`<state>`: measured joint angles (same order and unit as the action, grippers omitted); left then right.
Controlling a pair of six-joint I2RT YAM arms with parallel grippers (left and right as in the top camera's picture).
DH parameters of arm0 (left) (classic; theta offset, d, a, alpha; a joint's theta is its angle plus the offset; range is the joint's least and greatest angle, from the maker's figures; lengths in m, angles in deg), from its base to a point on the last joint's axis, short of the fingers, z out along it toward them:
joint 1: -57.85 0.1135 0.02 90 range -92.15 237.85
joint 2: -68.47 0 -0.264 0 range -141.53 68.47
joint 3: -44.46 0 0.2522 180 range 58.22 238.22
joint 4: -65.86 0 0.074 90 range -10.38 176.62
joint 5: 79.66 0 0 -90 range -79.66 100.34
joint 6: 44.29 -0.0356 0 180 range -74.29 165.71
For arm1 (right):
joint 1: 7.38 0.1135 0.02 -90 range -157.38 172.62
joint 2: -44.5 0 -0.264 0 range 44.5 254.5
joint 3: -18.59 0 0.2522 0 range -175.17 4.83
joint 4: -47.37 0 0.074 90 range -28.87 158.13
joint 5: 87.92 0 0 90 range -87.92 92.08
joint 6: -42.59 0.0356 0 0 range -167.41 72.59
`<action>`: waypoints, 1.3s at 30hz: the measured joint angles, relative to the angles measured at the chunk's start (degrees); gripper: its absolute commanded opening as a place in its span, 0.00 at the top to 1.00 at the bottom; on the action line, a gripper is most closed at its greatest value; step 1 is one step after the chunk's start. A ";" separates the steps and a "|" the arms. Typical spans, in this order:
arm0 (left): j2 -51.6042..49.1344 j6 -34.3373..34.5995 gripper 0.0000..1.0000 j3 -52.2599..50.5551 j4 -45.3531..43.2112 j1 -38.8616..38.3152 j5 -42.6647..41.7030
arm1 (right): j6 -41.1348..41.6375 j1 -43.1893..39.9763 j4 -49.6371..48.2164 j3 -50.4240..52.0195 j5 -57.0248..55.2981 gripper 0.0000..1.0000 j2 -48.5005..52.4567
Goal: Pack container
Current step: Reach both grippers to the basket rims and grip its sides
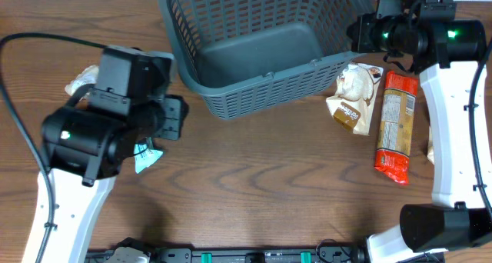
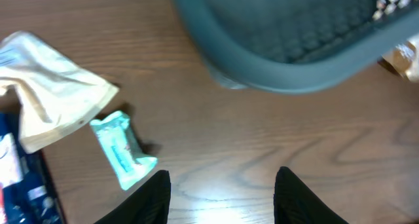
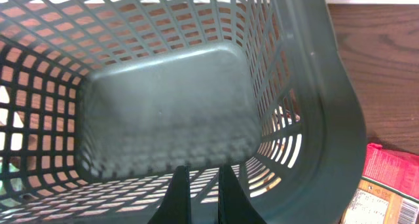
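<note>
Left end effector [image 2: 222,179] spread, teal packet [image 2: 122,150], container [image 2: 281,76]

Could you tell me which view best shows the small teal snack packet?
The left wrist view: the small teal plastic snack packet is fully visible. Overhead, the left arm hides a small part of it. The right wrist view does not clearly show it.

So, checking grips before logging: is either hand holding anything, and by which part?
Left hand open, empty. Right hand at the container's rim, fingers nearly together; whether it grips cannot be told.
</note>
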<state>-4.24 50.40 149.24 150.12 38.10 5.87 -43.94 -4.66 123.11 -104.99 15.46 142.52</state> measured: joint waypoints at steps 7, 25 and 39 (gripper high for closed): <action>-3.06 0.00 0.71 0.00 -0.46 -4.28 0.02 | 0.00 0.00 0.76 -0.11 -0.39 0.99 2.80; -13.77 0.00 0.76 0.00 -2.84 -5.25 -0.02 | -0.26 -0.02 3.69 -0.59 -2.78 0.99 4.09; -14.25 0.00 0.75 0.00 -6.54 -5.20 0.22 | -1.14 3.63 10.16 -1.11 -5.22 0.99 4.09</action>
<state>-18.49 50.40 149.24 143.58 32.90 6.09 -45.08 -1.03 133.27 -106.10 10.24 146.61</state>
